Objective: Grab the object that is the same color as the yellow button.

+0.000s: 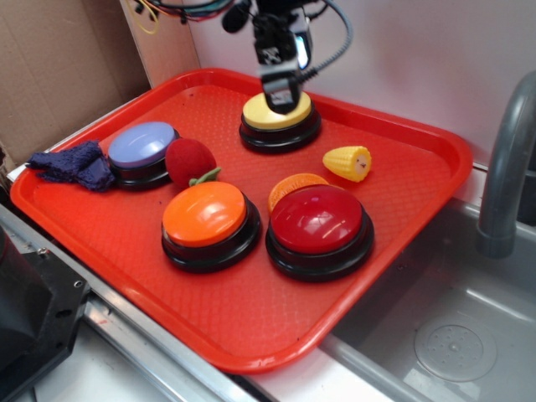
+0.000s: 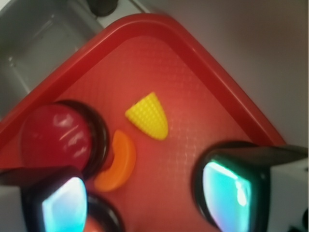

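Over the yellow button [image 1: 279, 115] at the far side, the end effector [image 1: 281, 94] hangs, fingers apart; the corn [image 1: 347, 162] lies right.

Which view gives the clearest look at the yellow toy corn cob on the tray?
The wrist view: the corn cob lies unobstructed near the frame centre, kernel ridges distinct. The exterior view shows the corn cob smaller, with its pale flat end, lying on the red tray between the yellow button and the red button.
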`<action>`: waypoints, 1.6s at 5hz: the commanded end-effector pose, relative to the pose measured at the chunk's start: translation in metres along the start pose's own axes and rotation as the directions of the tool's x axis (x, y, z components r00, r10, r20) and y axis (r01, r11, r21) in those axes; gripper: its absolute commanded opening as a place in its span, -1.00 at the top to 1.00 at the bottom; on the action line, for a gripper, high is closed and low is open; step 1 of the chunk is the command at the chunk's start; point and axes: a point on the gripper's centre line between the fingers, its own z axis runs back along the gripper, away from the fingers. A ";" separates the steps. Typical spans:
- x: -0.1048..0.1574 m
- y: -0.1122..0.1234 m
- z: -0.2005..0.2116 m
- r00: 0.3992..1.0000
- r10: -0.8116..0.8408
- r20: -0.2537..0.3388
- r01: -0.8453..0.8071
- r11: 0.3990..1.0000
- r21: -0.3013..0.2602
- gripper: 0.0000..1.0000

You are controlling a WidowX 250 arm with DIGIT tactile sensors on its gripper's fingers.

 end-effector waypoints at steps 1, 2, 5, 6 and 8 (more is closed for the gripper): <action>0.023 0.014 -0.022 1.000 -0.020 0.007 0.019 1.000 0.023 -1.00; 0.030 0.013 -0.039 0.999 -0.034 -0.009 0.034 0.999 0.027 -1.00; 0.047 0.003 -0.058 0.999 -0.019 -0.037 0.018 1.000 -0.022 -1.00; 0.050 0.002 -0.066 0.997 -0.018 -0.081 0.016 1.000 -0.021 -1.00; 0.049 0.001 -0.075 0.995 -0.001 -0.101 -0.003 0.999 -0.035 -1.00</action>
